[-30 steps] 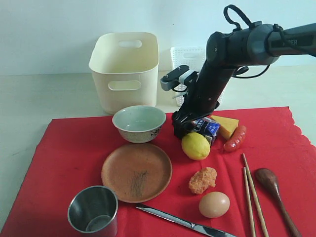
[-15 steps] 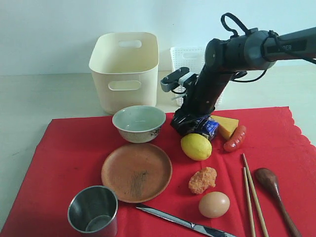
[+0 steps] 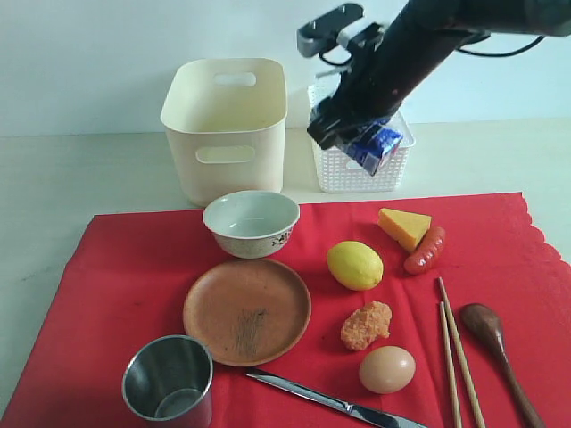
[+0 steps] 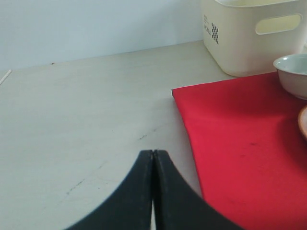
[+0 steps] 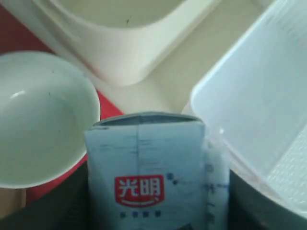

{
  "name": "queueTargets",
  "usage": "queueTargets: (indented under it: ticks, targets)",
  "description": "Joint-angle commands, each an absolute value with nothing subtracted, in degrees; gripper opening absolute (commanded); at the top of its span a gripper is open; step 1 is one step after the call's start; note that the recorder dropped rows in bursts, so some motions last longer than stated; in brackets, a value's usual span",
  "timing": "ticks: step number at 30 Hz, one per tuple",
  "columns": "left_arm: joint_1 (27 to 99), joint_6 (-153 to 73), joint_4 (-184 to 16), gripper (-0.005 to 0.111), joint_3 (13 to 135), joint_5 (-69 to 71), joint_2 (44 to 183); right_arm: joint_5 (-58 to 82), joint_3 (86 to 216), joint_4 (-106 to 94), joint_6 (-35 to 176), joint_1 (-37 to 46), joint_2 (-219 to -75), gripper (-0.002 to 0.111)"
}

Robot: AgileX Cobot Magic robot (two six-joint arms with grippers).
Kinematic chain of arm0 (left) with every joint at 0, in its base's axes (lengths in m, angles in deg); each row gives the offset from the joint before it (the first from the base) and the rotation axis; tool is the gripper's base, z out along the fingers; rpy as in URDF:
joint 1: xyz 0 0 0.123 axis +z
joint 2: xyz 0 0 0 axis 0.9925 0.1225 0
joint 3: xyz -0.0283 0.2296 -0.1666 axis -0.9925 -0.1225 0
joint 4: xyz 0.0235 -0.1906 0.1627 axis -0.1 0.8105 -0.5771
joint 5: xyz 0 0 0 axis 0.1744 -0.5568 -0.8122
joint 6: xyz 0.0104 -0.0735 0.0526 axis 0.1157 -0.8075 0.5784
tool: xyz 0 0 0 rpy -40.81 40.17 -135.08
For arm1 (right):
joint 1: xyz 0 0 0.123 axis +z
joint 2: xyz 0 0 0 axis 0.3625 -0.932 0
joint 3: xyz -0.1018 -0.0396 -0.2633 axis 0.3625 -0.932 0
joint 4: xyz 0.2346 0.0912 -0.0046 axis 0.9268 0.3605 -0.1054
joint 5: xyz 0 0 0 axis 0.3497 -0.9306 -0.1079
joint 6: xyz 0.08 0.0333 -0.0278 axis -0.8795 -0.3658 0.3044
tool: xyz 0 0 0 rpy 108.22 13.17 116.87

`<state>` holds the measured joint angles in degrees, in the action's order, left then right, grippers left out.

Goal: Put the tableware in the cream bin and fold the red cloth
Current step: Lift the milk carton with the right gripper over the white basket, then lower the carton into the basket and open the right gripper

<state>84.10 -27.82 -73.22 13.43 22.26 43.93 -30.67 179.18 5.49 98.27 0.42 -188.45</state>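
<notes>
The right gripper [image 3: 350, 135] clamps the milk carton [image 3: 376, 147], seemingly above the lattice basket [image 3: 357, 178]; left gripper [image 4: 152, 155] closed

Red label with white characters 光明 on the milk carton [image 5: 153, 165], smaller print unreadable

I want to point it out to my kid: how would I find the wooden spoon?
Start at the big red cloth and go to its front right corner in the exterior view. Two pale chopsticks lie there, and the spoon lies just right of them. It is dark brown with a rounded bowl end, unlike those thin straight sticks.
</notes>
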Motion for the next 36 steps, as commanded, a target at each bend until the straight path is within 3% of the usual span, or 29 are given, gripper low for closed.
queueTargets:
  ticks: [1,8,17,36]
  targets:
    - [83.9,-27.6,-72.9,0.0,13.3,22.2,43.5,-23.3,179.4,5.5,97.7,0.1,-183.4,0.0]
    - [83.9,-27.6,-72.9,0.0,13.3,22.2,43.5,-8.0,179.4,7.7,95.9,-0.4,-183.1,0.0]
    - [83.9,-27.6,-72.9,0.0,13.3,22.2,43.5,7.9,179.4,18.6,95.9,-4.1,-192.9,0.0]
    - [83.9,-27.6,-72.9,0.0,13.3,22.2,43.5,21.3,179.4,19.4,94.8,-5.7,-207.3,0.001]
